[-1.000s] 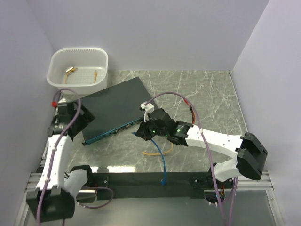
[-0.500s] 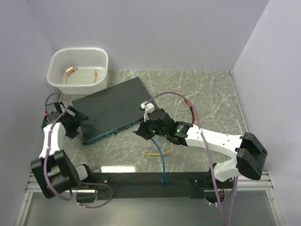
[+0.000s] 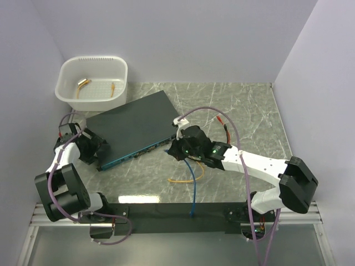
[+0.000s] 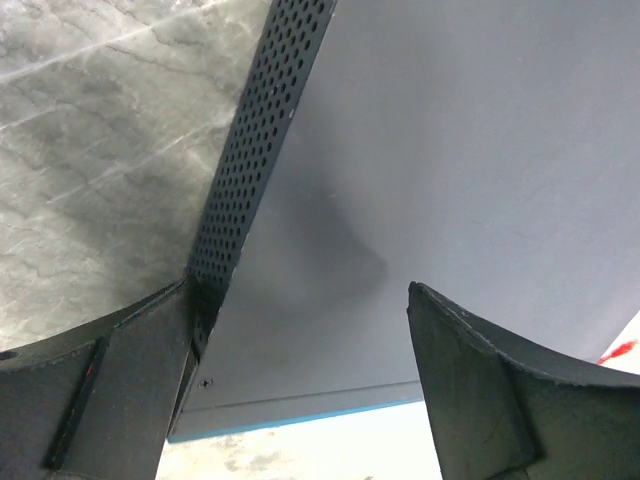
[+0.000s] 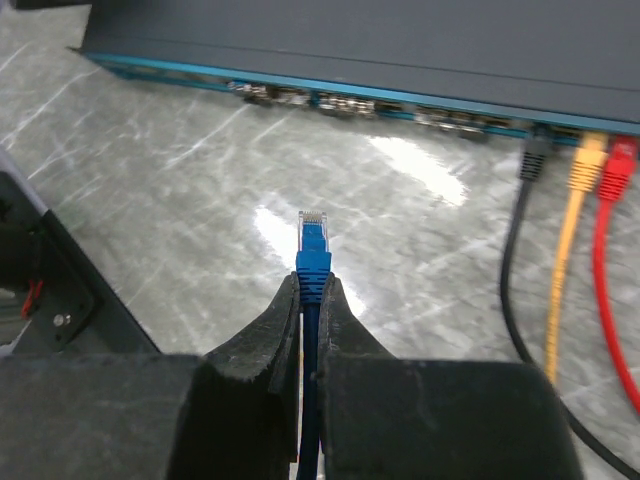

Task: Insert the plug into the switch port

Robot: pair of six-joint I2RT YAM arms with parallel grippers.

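Now the left gripper is at the lower left corner of the flat black switch box, after the left arm came down from higher up over the last second, its elbow moving up the overhead frame. Its fingers stand spread, one by the perforated side wall and the other over the box's plain top. The wrist picture does not settle whether either one touches, so it is released rather than grasping. The right gripper has slid a little toward the right of the overhead frame while the box has kept its place on the grey marbled counter. It is clenched on the blue cable just behind the blue plug, whose clear tip points up the wrist frame at the narrow teal-blue face. The row of small square switch ports runs along that face across the top of the frame, and plug and ports are near but apart, with bare counter between them. At the upper right of that view a black cable, a yellow cable and a red cable already sit in sockets. Insertion is therefore not yet done. Judging by this, the left arm is settling to brace the box against the push, and the right arm's sideways shift looks like lining up with a free socket. The white plastic tub at the upper left plays no part.
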